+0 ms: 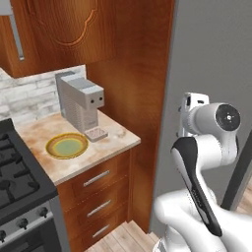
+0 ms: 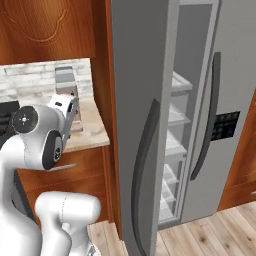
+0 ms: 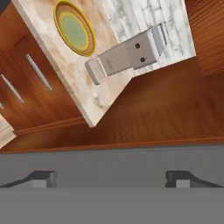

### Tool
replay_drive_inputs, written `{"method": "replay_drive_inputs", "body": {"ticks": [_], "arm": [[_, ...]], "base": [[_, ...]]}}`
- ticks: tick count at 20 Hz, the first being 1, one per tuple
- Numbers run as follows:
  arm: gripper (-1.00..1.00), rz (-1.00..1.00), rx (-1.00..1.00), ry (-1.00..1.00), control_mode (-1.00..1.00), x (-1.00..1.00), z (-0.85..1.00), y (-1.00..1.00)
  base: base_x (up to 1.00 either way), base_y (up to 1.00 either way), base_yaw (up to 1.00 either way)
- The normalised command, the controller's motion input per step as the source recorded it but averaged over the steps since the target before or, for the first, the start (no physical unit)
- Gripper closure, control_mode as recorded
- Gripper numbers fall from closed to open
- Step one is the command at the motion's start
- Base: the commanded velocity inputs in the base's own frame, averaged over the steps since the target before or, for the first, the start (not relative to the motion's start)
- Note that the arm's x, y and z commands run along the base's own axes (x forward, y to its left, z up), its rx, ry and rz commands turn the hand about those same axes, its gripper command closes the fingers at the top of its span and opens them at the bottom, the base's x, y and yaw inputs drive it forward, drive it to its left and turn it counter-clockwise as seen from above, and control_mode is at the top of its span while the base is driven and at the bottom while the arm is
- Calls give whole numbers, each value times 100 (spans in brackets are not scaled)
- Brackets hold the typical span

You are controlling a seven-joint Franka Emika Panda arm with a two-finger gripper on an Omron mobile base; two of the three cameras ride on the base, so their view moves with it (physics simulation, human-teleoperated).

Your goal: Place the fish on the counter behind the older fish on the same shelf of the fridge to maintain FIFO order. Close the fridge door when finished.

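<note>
The fish is out of view; the yellow-green plate (image 1: 67, 145) on the beige counter (image 1: 114, 136) lies bare. My gripper (image 3: 111, 179) is open, its fingertips (image 3: 43, 178) wide apart with nothing between them. It looks down at the counter (image 3: 78, 94) and the plate (image 3: 74, 28) from beside the fridge. The grey fridge door (image 2: 140, 75) with its dark curved handle (image 2: 145, 160) stands ajar. Behind it, white shelves (image 2: 176, 117) of the fridge show through the gap, and I see no fish on them. In the left base view the door (image 1: 211, 49) rises right behind my arm.
A grey coffee machine (image 1: 78, 101) stands at the back of the counter. The black gas stove (image 1: 15, 177) sits to the left. Wooden drawers (image 1: 96, 179) with bar handles lie below. The fridge's second door (image 2: 235, 100) with a dark panel is shut.
</note>
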Motion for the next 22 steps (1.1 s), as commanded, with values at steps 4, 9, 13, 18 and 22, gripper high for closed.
{"method": "replay_drive_inputs", "body": {"ticks": [4, 9, 13, 18, 22], "arm": [[-100, 0, 0, 0, 100, 0, 0, 0], [-100, -15, 4, -1, -100, 5, 3, -31], [-100, -34, 14, 5, -100, 26, 9, -97], [-100, -48, 7, 3, -100, 48, -2, -39], [-100, -37, 4, 2, -100, 66, -17, -50]], "base": [[39, -1, -11], [0, 0, 0], [0, 0, 0], [0, 0, 0], [0, 0, 0]]}}
